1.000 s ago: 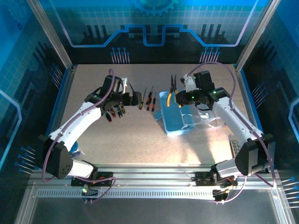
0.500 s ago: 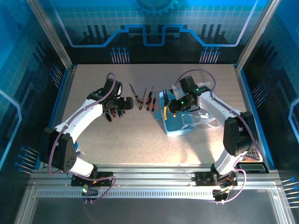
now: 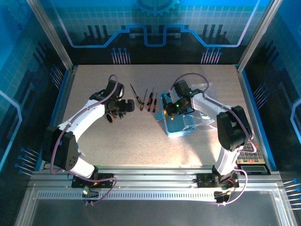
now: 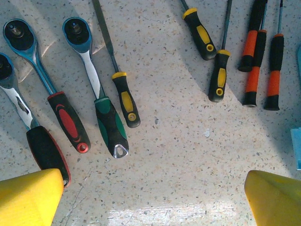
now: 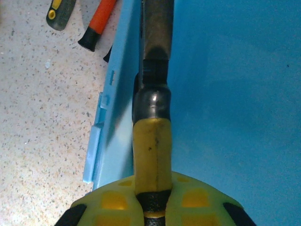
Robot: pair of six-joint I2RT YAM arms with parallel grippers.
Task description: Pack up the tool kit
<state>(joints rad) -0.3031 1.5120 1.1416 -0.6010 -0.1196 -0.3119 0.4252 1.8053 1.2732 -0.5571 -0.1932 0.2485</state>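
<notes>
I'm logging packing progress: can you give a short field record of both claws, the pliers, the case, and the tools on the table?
left claw: open, empty, above the loose tools
right claw: shut on pliers
pliers: over the inside of the case, close to its wall; contact with the floor unclear
lid: clear, open beside the case
screwdrivers: on the table, outside the case
ratchets: three, on the table beside the screwdrivers
</notes>
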